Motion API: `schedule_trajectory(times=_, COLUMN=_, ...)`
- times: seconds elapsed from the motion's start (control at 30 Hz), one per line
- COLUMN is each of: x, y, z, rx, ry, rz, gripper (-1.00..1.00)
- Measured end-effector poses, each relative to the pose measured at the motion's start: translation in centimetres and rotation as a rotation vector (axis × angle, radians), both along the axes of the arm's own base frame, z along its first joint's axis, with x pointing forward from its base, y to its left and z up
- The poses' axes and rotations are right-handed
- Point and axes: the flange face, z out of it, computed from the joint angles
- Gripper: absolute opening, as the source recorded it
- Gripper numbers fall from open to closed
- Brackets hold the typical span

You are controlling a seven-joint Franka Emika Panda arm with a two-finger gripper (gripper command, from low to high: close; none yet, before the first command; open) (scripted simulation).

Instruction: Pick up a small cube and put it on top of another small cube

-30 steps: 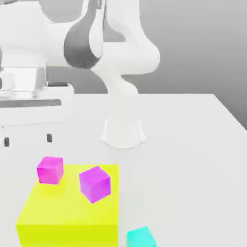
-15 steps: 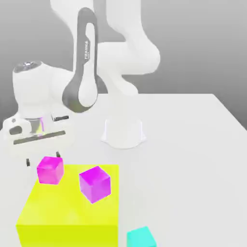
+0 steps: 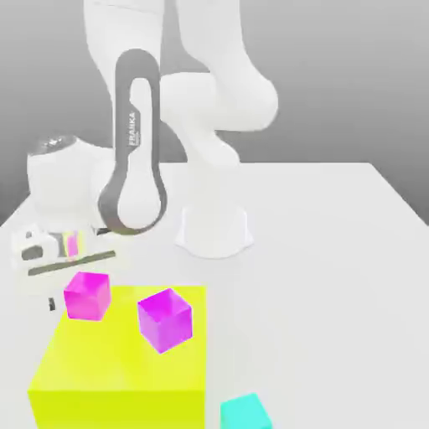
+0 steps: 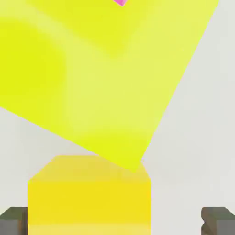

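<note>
I see the gripper (image 4: 117, 222) spread wide with nothing in it, one dark fingertip (image 4: 13, 219) in each lower corner of the hand view, and the small orange-yellow cube (image 4: 89, 195) sitting between them at the bottom centre, untouched. Just above it spreads the large lime-yellow block (image 3: 121, 356). In the exterior view that block fills the lower left, with the violet-toned magenta cube (image 3: 165, 319) on top of it, the pinker magenta cube (image 3: 87, 295) at its far left corner and the cyan cube (image 3: 245, 414) at bottom centre.
</note>
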Motion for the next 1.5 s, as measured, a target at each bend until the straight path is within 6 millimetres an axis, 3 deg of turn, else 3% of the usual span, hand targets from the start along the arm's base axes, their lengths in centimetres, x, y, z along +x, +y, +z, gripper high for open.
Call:
schedule_trajectory(times=0.03, x=-0.1, y=0.2, z=-0.4, rx=0.003, ry=0.001, rz=-0.001, gripper=-1.00)
schedule_trajectory(times=0.27, x=-0.1, y=0.2, z=-0.5, rx=0.006, ry=0.002, rz=-0.001, gripper=-1.00)
schedule_trajectory(times=0.67, x=0.6, y=-0.8, z=4.1, rx=-0.014, ry=-0.008, rz=0.004, gripper=-1.00)
schedule_trajectory(times=1.0, x=-0.4, y=-0.1, z=6.1, rx=0.005, ry=0.002, rz=-0.013, gripper=-1.00)
schedule_trajectory(times=1.3, x=-1.6, y=-3.8, z=8.4, rx=0.208, ry=-0.093, rz=-0.223, gripper=-1.00)
schedule_trajectory(times=1.43, x=0.0, y=-4.5, z=11.1, rx=0.355, ry=-0.209, rz=-0.232, gripper=-1.00)
schedule_trajectory(times=1.5, x=2.2, y=-3.6, z=12.8, rx=0.394, ry=-0.235, rz=-0.143, gripper=-1.00)
